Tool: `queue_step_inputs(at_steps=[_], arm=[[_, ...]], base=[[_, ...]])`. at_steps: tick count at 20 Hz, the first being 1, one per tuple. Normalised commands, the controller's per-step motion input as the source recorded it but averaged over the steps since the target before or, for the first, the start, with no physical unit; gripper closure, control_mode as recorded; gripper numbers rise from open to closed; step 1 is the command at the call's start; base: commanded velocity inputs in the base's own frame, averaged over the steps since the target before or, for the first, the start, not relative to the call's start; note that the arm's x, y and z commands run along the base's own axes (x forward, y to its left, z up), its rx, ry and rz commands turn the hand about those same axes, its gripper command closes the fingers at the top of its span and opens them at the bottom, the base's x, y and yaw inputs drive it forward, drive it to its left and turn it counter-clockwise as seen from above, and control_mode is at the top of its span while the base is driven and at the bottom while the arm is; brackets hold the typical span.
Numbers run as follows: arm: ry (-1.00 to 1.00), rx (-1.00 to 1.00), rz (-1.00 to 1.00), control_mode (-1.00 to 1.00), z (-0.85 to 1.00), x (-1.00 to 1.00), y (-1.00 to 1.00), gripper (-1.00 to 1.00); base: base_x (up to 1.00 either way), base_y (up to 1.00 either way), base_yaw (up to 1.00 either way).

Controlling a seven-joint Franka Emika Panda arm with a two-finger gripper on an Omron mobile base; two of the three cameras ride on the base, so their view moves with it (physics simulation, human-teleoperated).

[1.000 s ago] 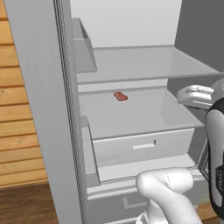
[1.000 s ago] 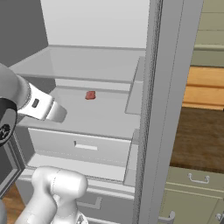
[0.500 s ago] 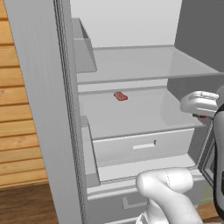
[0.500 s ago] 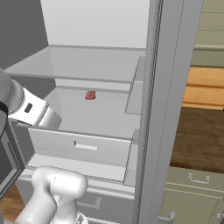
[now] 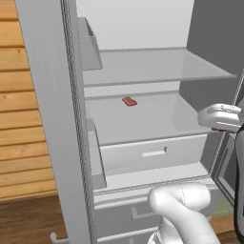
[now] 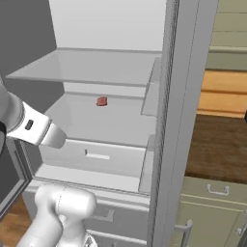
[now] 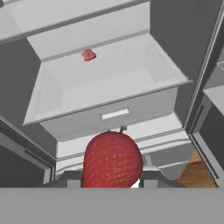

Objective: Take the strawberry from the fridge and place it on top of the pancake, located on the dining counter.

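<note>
Strawberry (image 7: 112,159) sits clamped in the gripper (image 7: 111,177), held in front of the open fridge (image 5: 157,76). Flat pinkish-red piece (image 5: 129,101) lies on the pale shelf (image 5: 152,116) above a drawer (image 7: 113,114).

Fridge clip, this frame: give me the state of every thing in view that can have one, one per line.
fridge: door open, pale shelves exposed.
fridge drawer: closed under the lower shelf.
strawberry: off the shelf, held between the fingertips.
gripper: shut on the strawberry, outside the fridge front.
flat red piece: lying on the lower shelf, untouched.
</note>
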Motion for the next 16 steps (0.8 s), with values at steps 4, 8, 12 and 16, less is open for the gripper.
queue_step_inputs(at_steps=[4, 8, 12, 16], arm=[[0.00, 0.00, 0.00, 1.00, 0.00, 0.00, 0.00, 1.00], [0.00, 0.00, 0.00, 1.00, 0.00, 0.00, 0.00, 1.00], [0.00, 0.00, 0.00, 1.00, 0.00, 0.00, 0.00, 1.00], [0.00, 0.00, 0.00, 1.00, 0.00, 0.00, 0.00, 1.00]], base=[[-0.69, 0.26, -0.10], [-0.42, 0.19, -0.30], [-0.40, 0.16, -0.44], [-0.11, 0.59, -0.52]])
